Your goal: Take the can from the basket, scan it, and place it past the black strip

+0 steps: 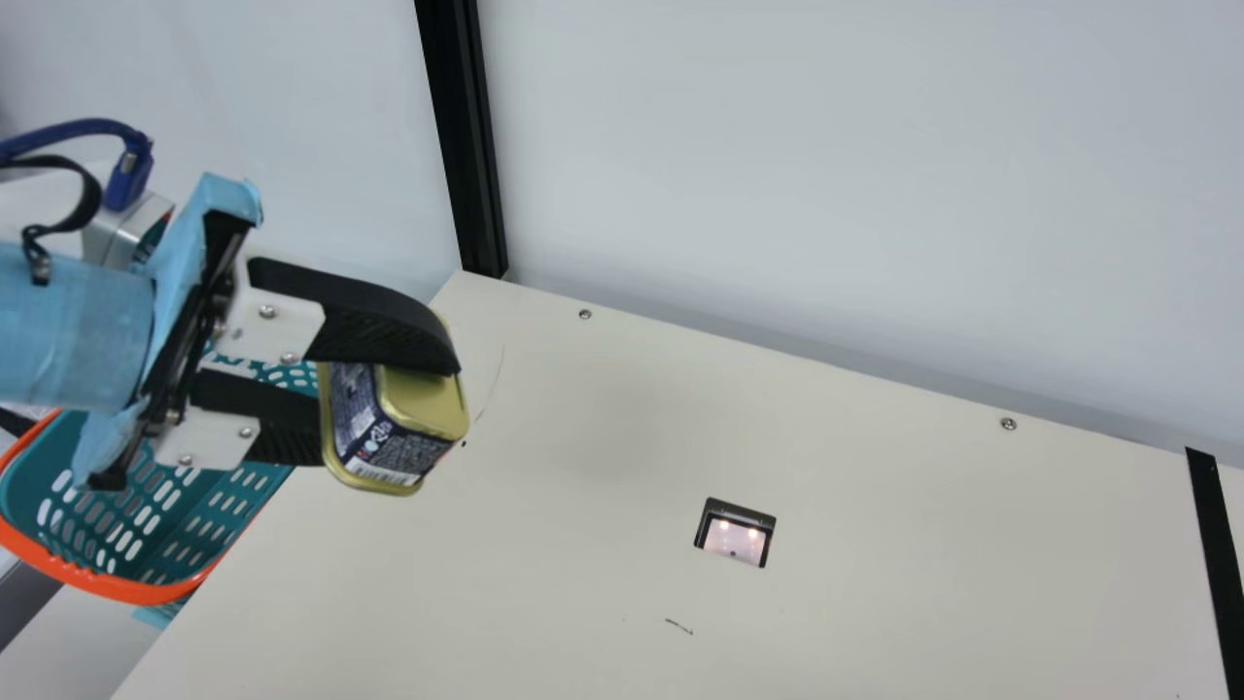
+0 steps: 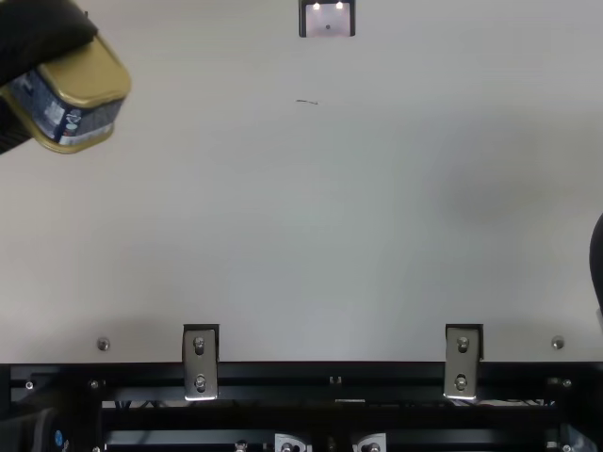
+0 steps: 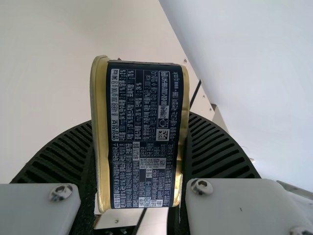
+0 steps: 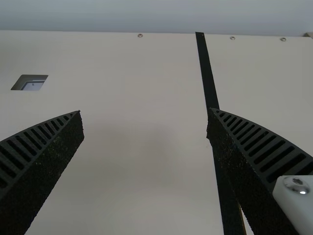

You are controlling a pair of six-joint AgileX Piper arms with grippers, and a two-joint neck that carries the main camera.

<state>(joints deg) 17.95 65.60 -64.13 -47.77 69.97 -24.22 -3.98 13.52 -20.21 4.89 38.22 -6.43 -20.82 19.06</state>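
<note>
Far left, the basket (image 1: 107, 584), teal and perforated with an orange rim, stands at the left edge of the cream surface (image 1: 583, 583), partly behind the left arm. The left gripper (image 1: 391, 408) reaches in from that side, its two ribbed fingers clenched on opposite sides of the can (image 1: 403, 428). The can, gold-rimmed with a dark blue printed label, is held tilted above the surface, near the basket; in the left wrist view its printed face lies between the fingers. Behind it rises a black upright post (image 1: 466, 136), at the surface's far corner. Toward the middle, the scanner window (image 1: 736, 537) is set in a dark-edged opening, with two small lights showing; a short dark mark (image 1: 678, 627) lies on the surface near it. Farther right, a screw head (image 1: 1009, 424) sits along the far edge, and then comes the black strip (image 1: 1215, 564). The can is on the near side of this strip, well apart from it. At the top view's right edge, part of the right gripper (image 2: 598, 264) is visible; in the right wrist view its fingers are released and spread wide, one of them overlapping the black strip.
</note>
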